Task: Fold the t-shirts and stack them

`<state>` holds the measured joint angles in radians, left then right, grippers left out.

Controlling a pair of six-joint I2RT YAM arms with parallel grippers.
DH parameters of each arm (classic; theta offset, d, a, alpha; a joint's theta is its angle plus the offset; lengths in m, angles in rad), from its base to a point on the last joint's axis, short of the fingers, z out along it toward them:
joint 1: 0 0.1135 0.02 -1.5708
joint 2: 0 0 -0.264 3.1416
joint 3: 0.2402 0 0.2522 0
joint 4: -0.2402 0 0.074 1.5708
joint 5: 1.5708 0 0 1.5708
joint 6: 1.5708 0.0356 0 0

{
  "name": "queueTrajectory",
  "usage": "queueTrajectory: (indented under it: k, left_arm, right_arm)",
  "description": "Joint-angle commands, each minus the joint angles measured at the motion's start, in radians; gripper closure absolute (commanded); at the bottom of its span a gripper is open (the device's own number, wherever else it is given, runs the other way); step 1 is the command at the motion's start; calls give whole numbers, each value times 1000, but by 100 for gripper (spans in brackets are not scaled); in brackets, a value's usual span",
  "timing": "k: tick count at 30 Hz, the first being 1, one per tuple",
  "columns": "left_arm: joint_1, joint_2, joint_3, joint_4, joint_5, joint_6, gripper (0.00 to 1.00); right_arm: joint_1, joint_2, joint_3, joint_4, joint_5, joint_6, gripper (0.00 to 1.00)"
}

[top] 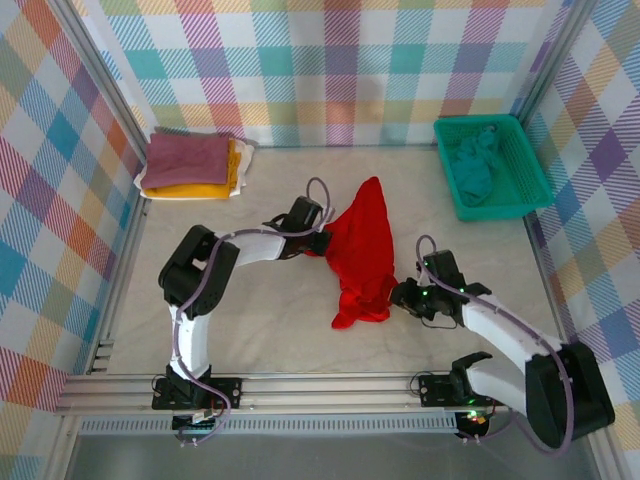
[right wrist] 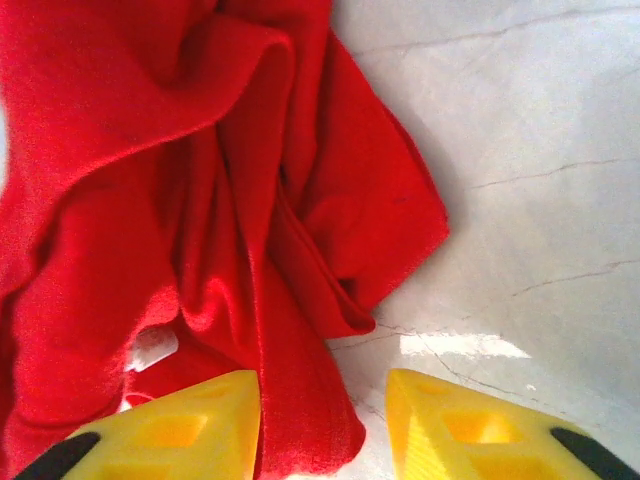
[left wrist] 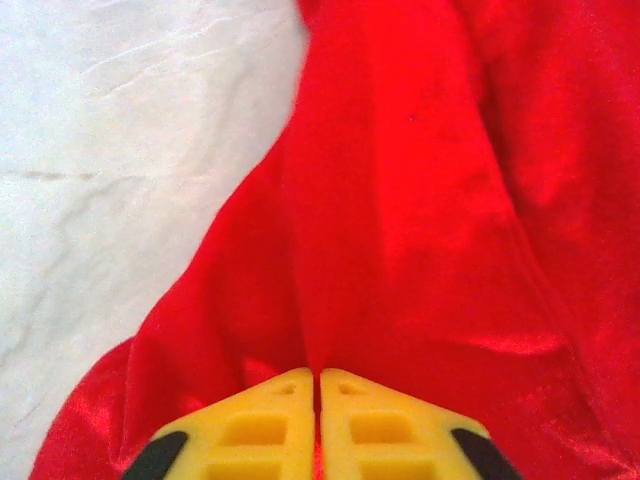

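Observation:
A bright red t-shirt (top: 367, 252) lies bunched in the middle of the table, stretched from upper middle to lower middle. My left gripper (top: 322, 243) is at its left edge, its yellow fingers (left wrist: 265, 428) pressed together on a fold of the red cloth (left wrist: 400, 220). My right gripper (top: 403, 296) is at the shirt's lower right end, open, with a hanging fold of red cloth (right wrist: 300, 400) between its yellow fingers (right wrist: 190, 425). A folded stack of shirts (top: 192, 165), mauve on top of mustard yellow and white, sits at the back left.
A teal mesh basket (top: 529, 168) at the back right holds a crumpled teal shirt (top: 476, 165). Plaid walls close in the table on three sides. Bare pale tabletop (top: 270, 310) lies in front of the red shirt.

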<state>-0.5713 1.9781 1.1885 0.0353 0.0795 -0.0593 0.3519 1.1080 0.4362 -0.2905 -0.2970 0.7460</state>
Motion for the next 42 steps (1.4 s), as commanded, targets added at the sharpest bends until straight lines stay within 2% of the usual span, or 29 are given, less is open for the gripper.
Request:
queueTrajectory:
  k: [1,4,7,14,15,17,20,24,26,27,29,30,36,40,42]
  left_arm:
    - [61,-104,-52,79,-19,-125,100]
    - [113,-173,-105,90,-26,-175,100]
    - [151,-251,-156,74,-44,-185,100]
    - [217,-445,-241,-59,-123,-186,100]
    - [226,-469,-253,-77,-142,-187,100]
    - [246,-512,-273,-118,-168,-184,100]
    - [258,-555,-317,-133,-174,-174,100]
    - [267,-579,-364,-135,-188,-183,100]
    - [273,-592,-374,-147,-201,-187,100]
    - [276,-598,-376,-155,-209,-188,100]
    - [288,-616,-380,-175,-231,-193,100]
    - [294,-626,-382,-182,-243,-199,100]
    - [360,-688,-391,-215,-260,-241,100]
    - [406,-740,-386,-236,-266,-267,100]
    - [414,-776,-389,-236,-287,-276,100]
  right_arm:
    - [9,72,70,30,-19,-22,85]
    - [10,95,112,29,16,-33,90]
    - [10,105,173,-33,100,-66,100]
    - [-1,168,280,-105,152,-124,100]
    - [-1,179,286,-107,139,-129,97]
    - [1,209,285,-107,96,-131,71]
    - [6,270,269,-74,20,-128,61]
    - [60,354,286,-69,-20,-122,58]
    - [85,387,290,-76,-5,-113,62]
    - [87,397,286,-68,-7,-111,69]
    - [87,410,298,-74,14,-106,92]
    - [87,409,310,-89,34,-109,98]
    - [65,364,498,-213,232,-211,100]
    - [-36,351,640,-201,226,-256,100]
    - [-65,352,724,-210,262,-286,100]
